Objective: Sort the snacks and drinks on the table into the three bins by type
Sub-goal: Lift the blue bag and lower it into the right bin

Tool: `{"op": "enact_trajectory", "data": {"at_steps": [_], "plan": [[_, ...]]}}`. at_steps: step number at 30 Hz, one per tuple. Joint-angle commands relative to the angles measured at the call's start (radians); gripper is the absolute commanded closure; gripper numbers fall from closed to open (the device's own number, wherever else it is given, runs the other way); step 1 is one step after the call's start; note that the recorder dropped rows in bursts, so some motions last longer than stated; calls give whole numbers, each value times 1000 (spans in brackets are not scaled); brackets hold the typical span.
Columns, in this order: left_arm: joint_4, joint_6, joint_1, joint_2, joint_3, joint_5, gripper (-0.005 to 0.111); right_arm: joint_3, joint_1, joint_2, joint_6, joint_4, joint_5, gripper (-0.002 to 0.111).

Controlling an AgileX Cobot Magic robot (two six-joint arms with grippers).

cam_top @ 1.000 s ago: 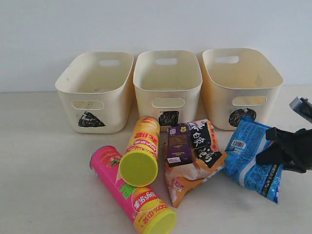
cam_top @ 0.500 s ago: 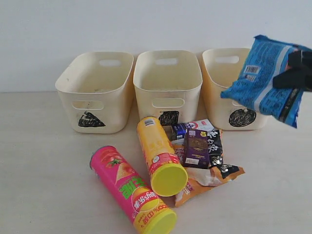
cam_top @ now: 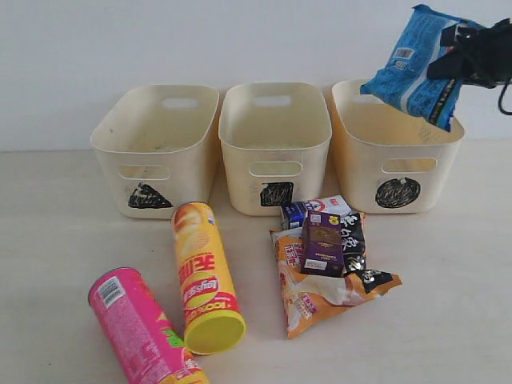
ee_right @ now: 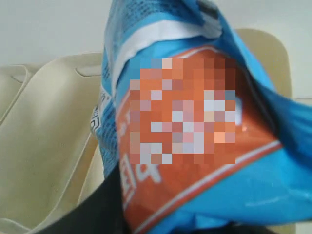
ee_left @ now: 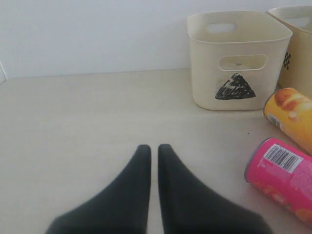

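My right gripper (cam_top: 462, 53) is shut on the blue crinkly bag (cam_top: 414, 66) (ee_right: 195, 122) and holds it in the air over the circle bin (cam_top: 398, 152). The square bin (cam_top: 274, 144) and the triangle bin (cam_top: 156, 152) (ee_left: 236, 58) stand to its left. On the table lie the yellow canister (cam_top: 204, 276) (ee_left: 290, 114) and the pink canister (cam_top: 140, 332) (ee_left: 282, 178). The dark purple carton (cam_top: 322, 242) rests on the orange-and-black bag (cam_top: 328, 292), with the blue-and-white carton (cam_top: 314, 210) behind it. My left gripper (ee_left: 154, 148) is shut on nothing, well above bare table left of the canisters.
The three bins line up along the white back wall (cam_top: 240, 40). The pink canister reaches the front edge of the exterior view. The table (ee_left: 73, 112) is pale wood.
My right gripper has lifted the blue bag off the table and up over the circle bin. Both canisters have rolled left and the cartons and orange bag have shifted.
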Motion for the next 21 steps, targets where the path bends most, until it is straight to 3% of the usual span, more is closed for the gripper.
{"op": "enact_trajectory", "data": {"at_steps": [1, 3, 6, 10, 12, 18, 21], "plan": [[0, -9, 1, -4, 4, -2, 103, -121, 42, 112, 11, 7, -11, 108], [0, -9, 1, -4, 4, -2, 103, -152, 48, 151, 20, -4, -24, 105], [0, -9, 1, -4, 4, -2, 103, -174, 50, 193, 33, -15, -48, 88], [0, -9, 1, -4, 4, -2, 103, -174, 50, 215, 33, -44, -80, 49], [0, -9, 1, -4, 4, -2, 103, -174, 50, 215, 33, -44, -80, 37], [0, -9, 1, -4, 4, -2, 103, -174, 50, 188, 33, -56, -74, 36], [0, -9, 1, -4, 4, -2, 103, -174, 50, 139, 54, -145, -63, 47]]}}
